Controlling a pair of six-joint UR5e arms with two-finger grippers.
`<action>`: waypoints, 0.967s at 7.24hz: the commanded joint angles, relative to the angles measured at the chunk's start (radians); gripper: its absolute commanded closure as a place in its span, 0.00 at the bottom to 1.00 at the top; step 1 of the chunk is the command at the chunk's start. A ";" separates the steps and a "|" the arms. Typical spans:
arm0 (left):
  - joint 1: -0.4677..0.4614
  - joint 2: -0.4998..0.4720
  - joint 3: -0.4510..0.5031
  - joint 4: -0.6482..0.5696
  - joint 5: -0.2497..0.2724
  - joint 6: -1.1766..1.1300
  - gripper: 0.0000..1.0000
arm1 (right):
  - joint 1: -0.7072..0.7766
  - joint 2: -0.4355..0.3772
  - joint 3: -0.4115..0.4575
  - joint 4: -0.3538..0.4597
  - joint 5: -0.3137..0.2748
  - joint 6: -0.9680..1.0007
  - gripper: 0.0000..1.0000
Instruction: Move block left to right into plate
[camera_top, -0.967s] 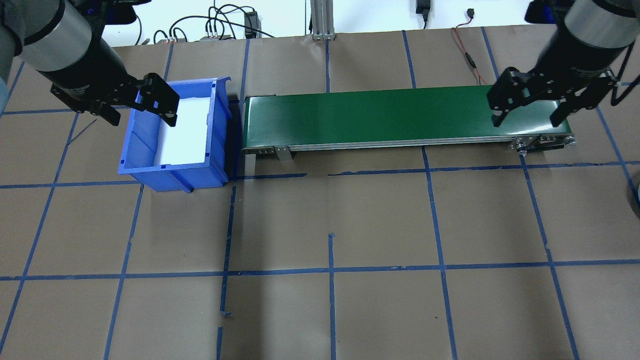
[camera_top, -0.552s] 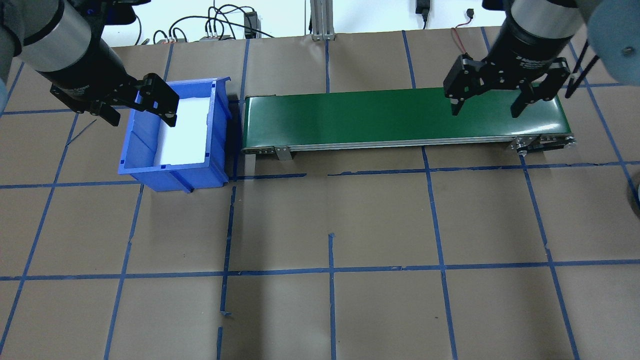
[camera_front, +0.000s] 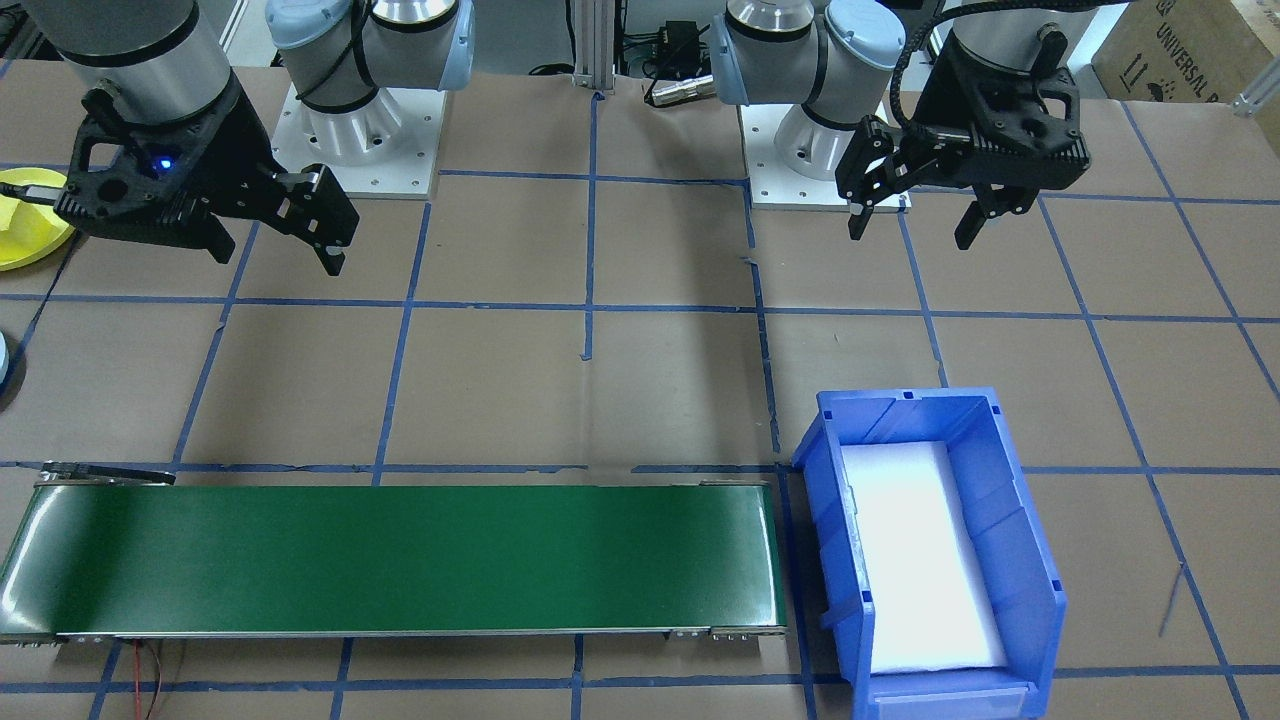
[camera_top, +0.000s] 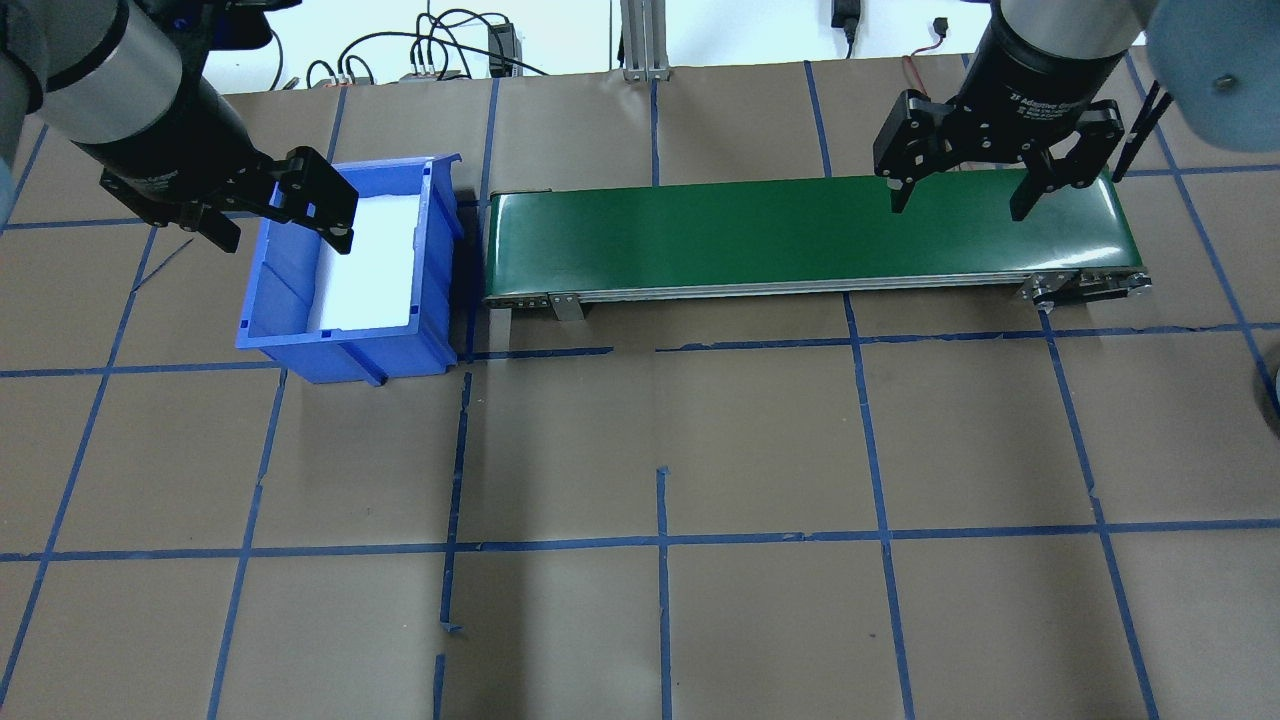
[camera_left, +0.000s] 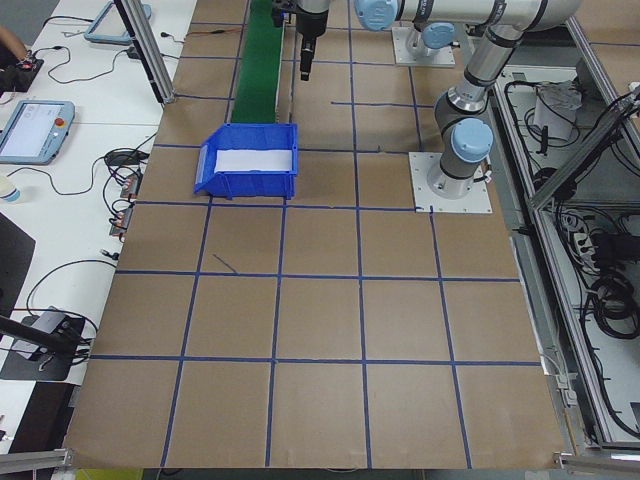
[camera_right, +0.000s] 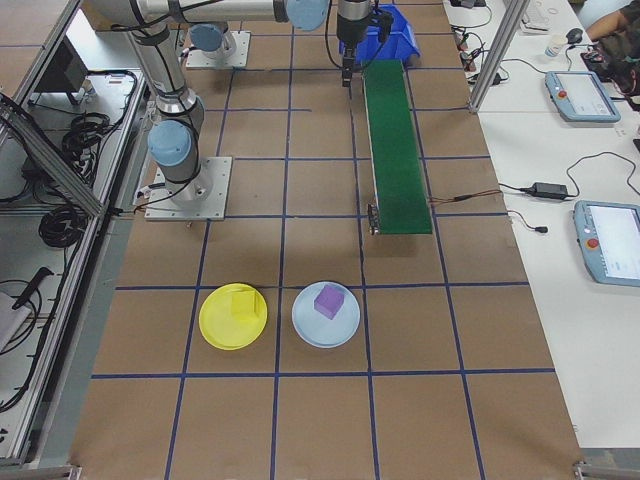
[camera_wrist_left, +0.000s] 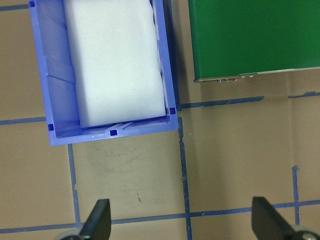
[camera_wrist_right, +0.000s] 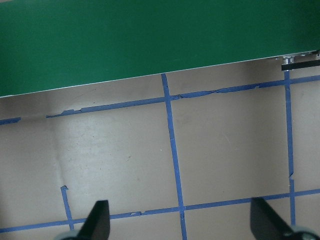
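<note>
1. Brown paper worktop (camera_top: 660, 430), gridded with blue tape.
2. Blue bin (camera_top: 262, 300), toward the far edge of the worktop at the robot's left end, just beside the end of the belt. Lined with a white foam pad (camera_top: 370, 260); no block visible inside.
3. Green conveyor belt (camera_top: 780, 235), running along the far edge from the bin toward the right end. Surface bare, nothing riding on it.
4. Left gripper (camera_front: 910, 235), hanging above the worktop beside the bin's robot-side rim. Jaws spread wide, nothing between them.
5. Right gripper (camera_top: 955, 210), hanging near the right end of the belt, on its robot side. Jaws likewise wide apart, empty; the wrist view shows only tape and paper between the fingertips.
6. Yellow plate (camera_right: 215, 330), at the right end of the worktop, beyond the belt's end. Carrying one yellow block (camera_right: 243, 305), resting inside the rim.
7. Pale blue plate (camera_right: 310, 325), just beside the yellow plate on its belt side. Carrying one purple block (camera_right: 329, 300), roughly centred.
8. Step in hand, as a judgement: both visible blocks already plated, bin and belt empty, so delivery apparently complete or between cycles.
9. Next move, as a judgement: no grasp called for unless another block arrives in the bin; otherwise both arms to a neutral pose, clear of belt and plates.
</note>
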 joint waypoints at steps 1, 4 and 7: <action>0.000 0.000 0.000 0.000 0.000 0.000 0.00 | -0.001 0.000 -0.001 0.000 0.002 -0.001 0.00; 0.000 0.000 0.000 0.000 0.000 0.000 0.00 | -0.003 0.000 0.000 0.002 0.001 -0.001 0.00; 0.000 0.000 0.000 0.000 0.000 0.000 0.00 | -0.004 -0.002 0.008 0.003 -0.005 -0.001 0.00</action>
